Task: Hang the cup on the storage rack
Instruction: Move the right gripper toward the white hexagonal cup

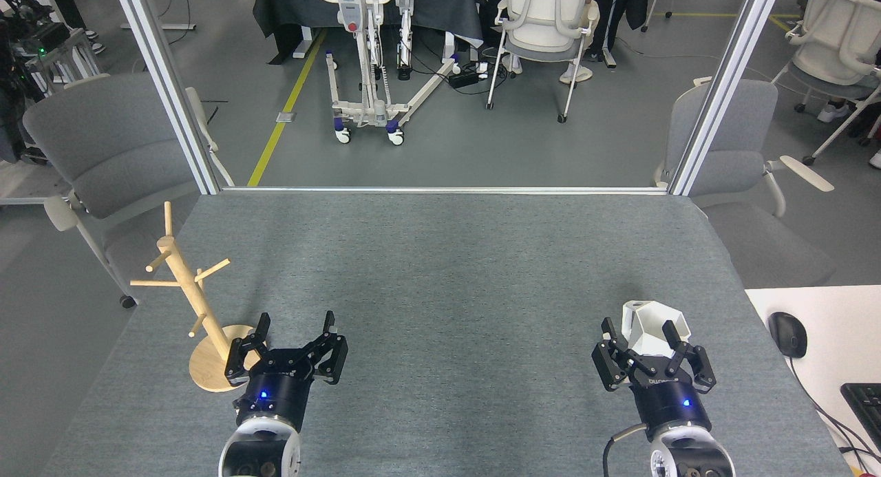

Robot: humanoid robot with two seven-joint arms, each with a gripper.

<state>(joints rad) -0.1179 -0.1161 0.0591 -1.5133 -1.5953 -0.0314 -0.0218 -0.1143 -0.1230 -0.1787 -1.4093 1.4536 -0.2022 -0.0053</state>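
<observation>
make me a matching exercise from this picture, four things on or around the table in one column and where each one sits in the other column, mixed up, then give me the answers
Things
1. white faceted cup
2. wooden mug rack
3. left gripper
4. computer mouse

Places
A. on the white desk, off the right edge of the grey table
B. near the table's left edge, on a round base
C. on the table, below and just beyond the open fingers of the right gripper
D. open, just right of the rack's base

Pairs: 1-C, 2-B, 3-D, 4-A
</observation>
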